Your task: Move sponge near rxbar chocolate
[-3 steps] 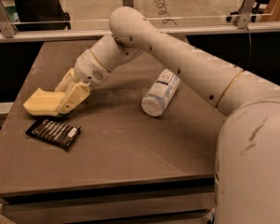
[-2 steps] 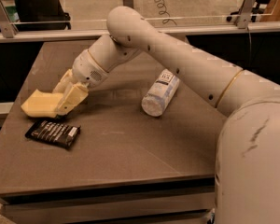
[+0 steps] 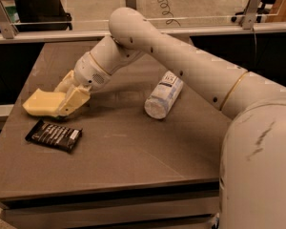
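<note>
The pale yellow sponge (image 3: 42, 102) lies on the brown table (image 3: 133, 151) near its left edge. My gripper (image 3: 67, 95) is at the sponge's right end, with its cream-yellow fingers (image 3: 75, 99) opening on either side of the sponge. The rxbar chocolate (image 3: 54, 135), a flat black wrapper with white text, lies on the table just in front of the sponge, a short gap away. My arm reaches in from the right across the table's middle.
A clear plastic bottle (image 3: 164, 95) with a white label lies on its side at the table's middle right. A glass partition with metal posts (image 3: 255, 6) runs behind the table. The table's left edge is close to the sponge.
The sponge and gripper have shifted slightly to the left, staying low over the table. The bar and bottle have not moved.
</note>
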Controlling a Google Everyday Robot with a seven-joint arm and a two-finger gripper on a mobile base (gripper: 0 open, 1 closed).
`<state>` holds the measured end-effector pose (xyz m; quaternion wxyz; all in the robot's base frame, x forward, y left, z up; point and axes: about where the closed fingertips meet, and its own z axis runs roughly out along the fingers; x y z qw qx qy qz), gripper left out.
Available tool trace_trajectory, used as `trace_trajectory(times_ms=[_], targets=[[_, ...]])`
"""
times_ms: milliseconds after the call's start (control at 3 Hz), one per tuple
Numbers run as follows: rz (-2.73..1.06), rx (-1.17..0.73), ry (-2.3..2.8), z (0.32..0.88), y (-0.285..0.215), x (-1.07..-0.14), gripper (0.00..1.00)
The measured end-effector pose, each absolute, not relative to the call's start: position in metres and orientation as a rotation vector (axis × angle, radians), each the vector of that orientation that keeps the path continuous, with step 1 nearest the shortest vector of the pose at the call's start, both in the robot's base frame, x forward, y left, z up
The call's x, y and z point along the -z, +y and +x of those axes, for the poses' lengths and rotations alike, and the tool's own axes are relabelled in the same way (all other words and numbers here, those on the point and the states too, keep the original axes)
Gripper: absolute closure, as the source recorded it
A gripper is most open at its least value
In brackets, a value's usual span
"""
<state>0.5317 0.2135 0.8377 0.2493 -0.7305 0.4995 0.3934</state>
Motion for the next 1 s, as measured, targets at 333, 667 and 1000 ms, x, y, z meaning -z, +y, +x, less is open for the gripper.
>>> trace_trajectory(times_ms=[333, 667, 1000], targets=[[-1.994, -1.064, 1.360, 0.5338, 0.2120, -0.8379, 0.00], [-1.995, -1.063, 1.361, 0.5340, 0.2113, -0.8381, 0.00], [-1.985, -1.041, 1.371, 0.5402, 0.2023, -0.8434, 0.00]])
